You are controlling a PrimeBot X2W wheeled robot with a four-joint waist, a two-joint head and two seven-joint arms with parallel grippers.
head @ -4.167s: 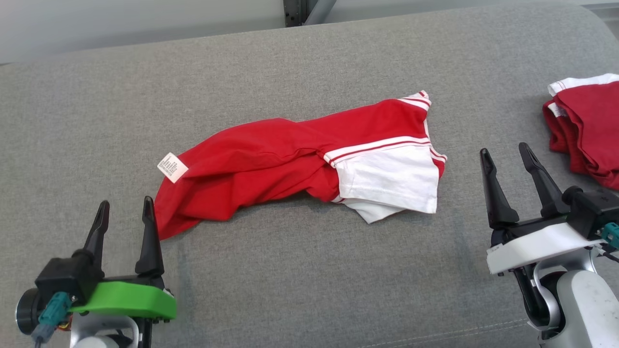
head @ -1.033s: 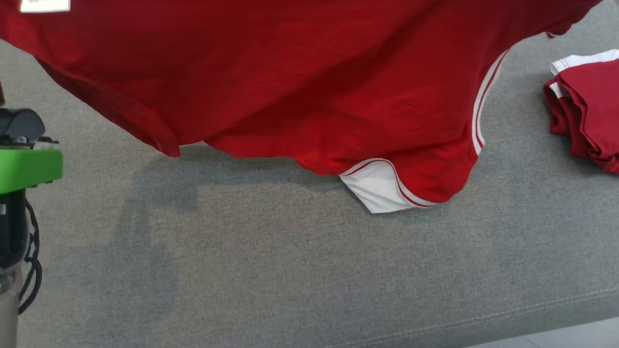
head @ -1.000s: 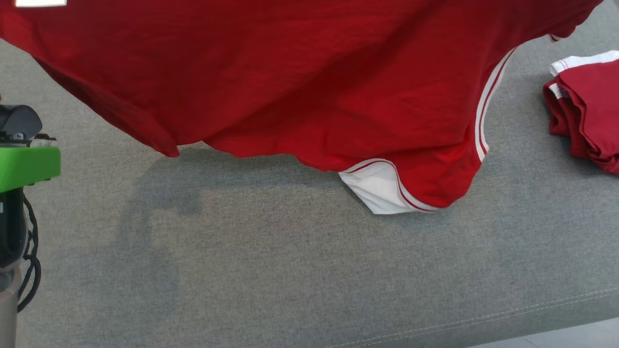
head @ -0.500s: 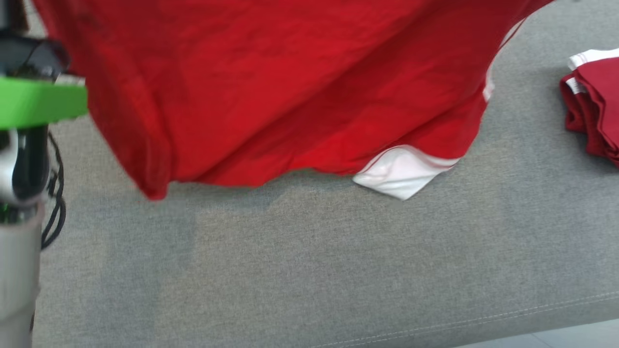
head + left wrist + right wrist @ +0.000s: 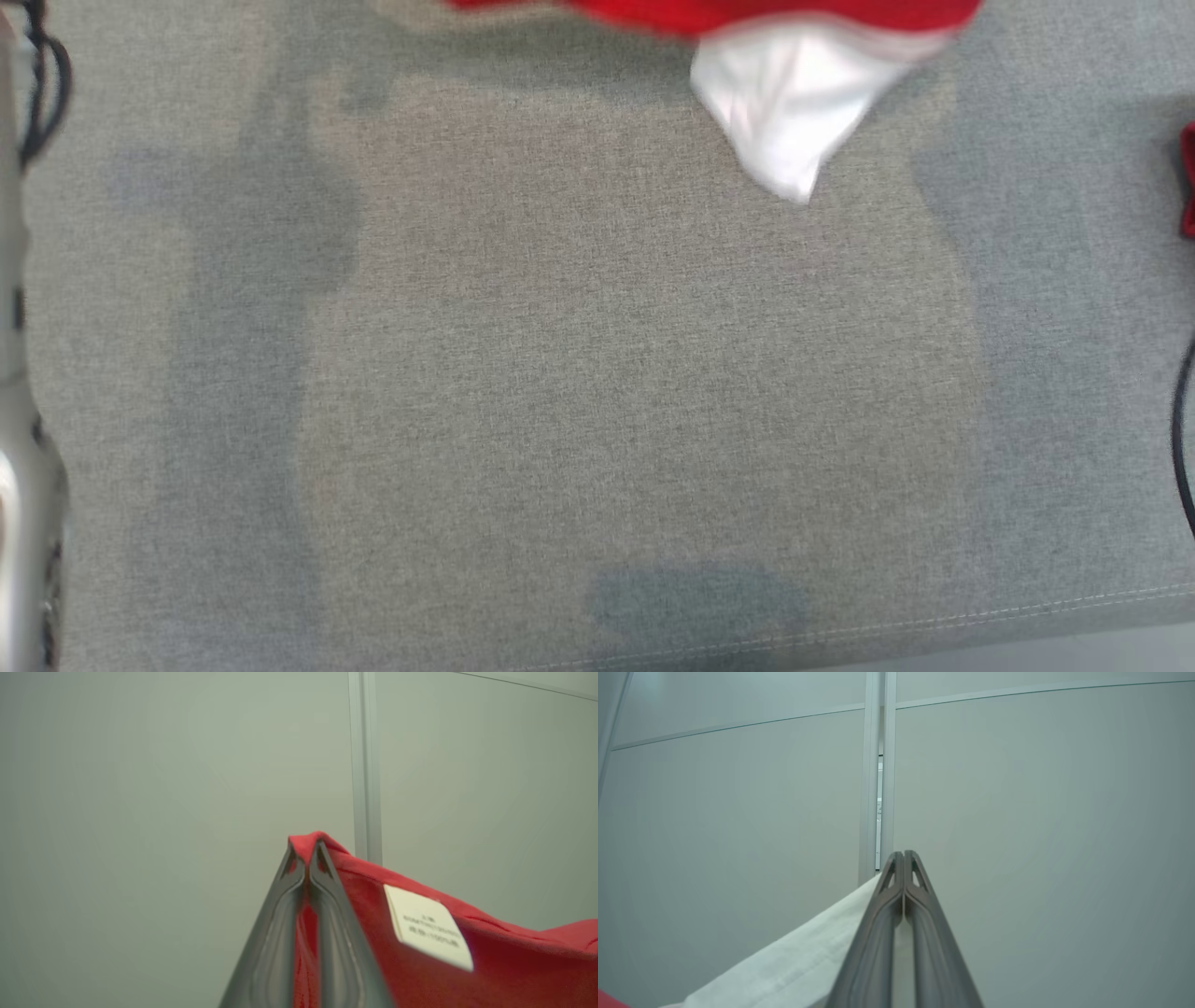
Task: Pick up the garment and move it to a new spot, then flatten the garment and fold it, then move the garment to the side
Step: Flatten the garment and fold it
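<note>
The garment [image 5: 784, 103] is a red shirt with white sleeves, lifted high; its white sleeve tip and a strip of red hem hang in at the top of the head view, above the grey cushion [image 5: 597, 373]. My left gripper [image 5: 306, 851] is shut on a red corner of the garment [image 5: 420, 970], beside a white care label [image 5: 427, 926]. In the right wrist view my right gripper [image 5: 903, 856] is shut on white fabric of the garment [image 5: 784, 966], which trails down to the left. Both grippers point at a pale wall.
A second red garment [image 5: 1187, 182] peeks in at the right edge of the head view. My left arm [image 5: 23, 523] with its black cable runs along the left edge. The cushion's stitched front seam [image 5: 934, 618] crosses the bottom.
Both grippers have raised the garment further, so most of it has left the top of the head view. The head view has also shifted, and the second garment sits nearer the right edge.
</note>
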